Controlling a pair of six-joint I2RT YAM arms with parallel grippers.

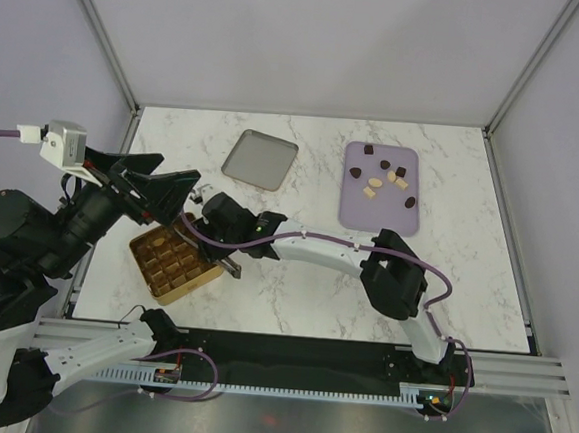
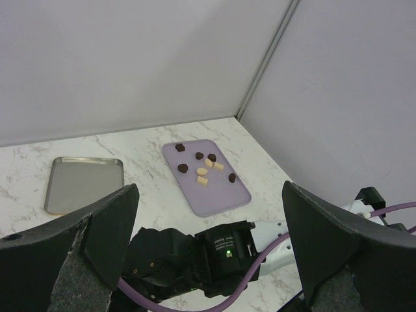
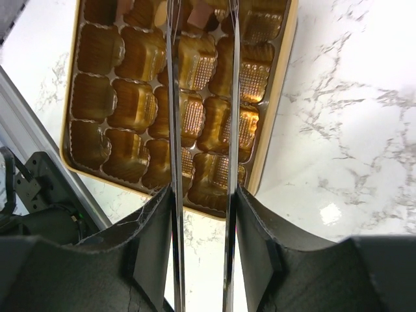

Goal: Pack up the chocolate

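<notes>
Currently, right gripper (image 3: 201, 19): poised over the gold box (image 3: 279, 71), thin blades parted by a narrow gap. Nothing seen between them, but the tips are cut off by the picture edge, so grasping or released cannot be told.
Left gripper (image 2: 209, 188): spread wide, empty, raised beside the box.
Box compartments: a few pieces seen in the visible ones.
Chocolate (image 1: 355, 172): dark and cream pieces loose on the lilac tray (image 1: 380, 216), well apart from the box.
Silver tray (image 1: 260, 159): flat on the table, left of the lilac tray.
Step in hand: probably a delivery at the box; packing judged barely begun.
Next move: lift clear of the compartment walls, cross to the lilac tray, close the blades squarely on one tiny piece to avoid flicking it.
</notes>
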